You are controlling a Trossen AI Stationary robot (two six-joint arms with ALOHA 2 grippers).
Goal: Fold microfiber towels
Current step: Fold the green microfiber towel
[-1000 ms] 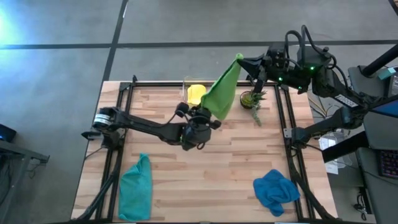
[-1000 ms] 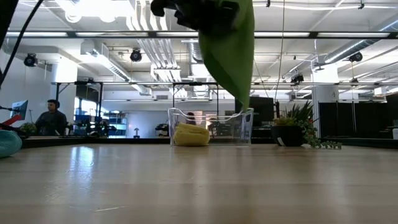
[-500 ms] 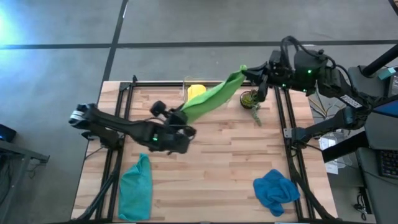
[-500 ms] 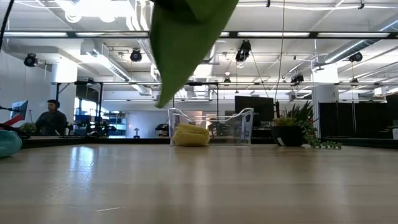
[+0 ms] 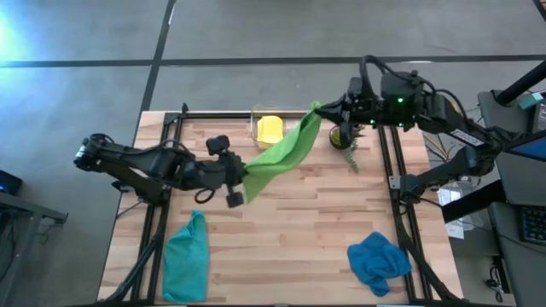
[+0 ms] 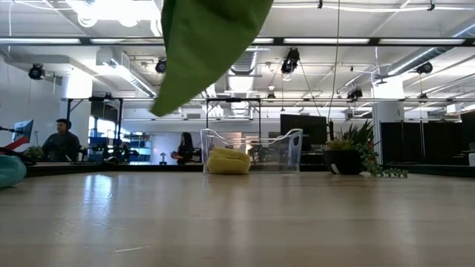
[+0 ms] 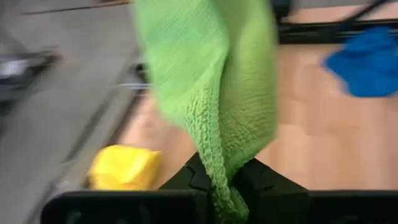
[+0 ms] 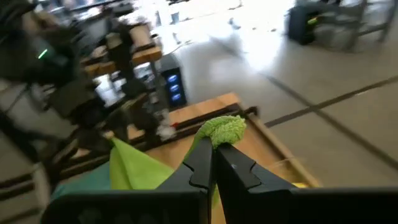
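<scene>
The lime green towel [image 5: 281, 149] hangs in the air above the table's far middle, stretched between my two grippers. My left gripper [image 5: 241, 176] is shut on its lower left end and my right gripper [image 5: 321, 108] on its upper right corner. In the low view its lime green cloth [image 6: 208, 44] hangs from the top, well clear of the table. A folded yellow towel [image 5: 269, 128] lies in a clear bin [image 6: 252, 150]. The teal towel [image 5: 186, 256] lies bunched at the near left. The blue towel [image 5: 378, 260] lies crumpled at the near right. My left gripper pinches a gathered, hemmed edge [image 7: 219, 177] of the lime towel between its two fingers, several layers bunched. The fingers come slanting down from the table's left. The cloth rises away from them, clear of the table. My right gripper pinches a bunched corner [image 8: 222, 129] of the lime towel at its fingertips, coming nearly level from the table's right. The cloth slopes down from it toward the left gripper, its loose part sagging.
A small potted plant [image 5: 345, 136] stands on the table just below my right gripper. The clear bin stands at the far edge beside the towel. Bare wood [image 5: 290, 230] lies across the table's middle and near side. People show in the room behind [image 6: 63, 141].
My left gripper has gone up and toward the table's left edge with the towel's lower end, tipping from pointing down to slanting. The towel, slanting steeply between my grippers before, is now drawn out at a flatter slant between both. My right gripper has sunk slightly.
</scene>
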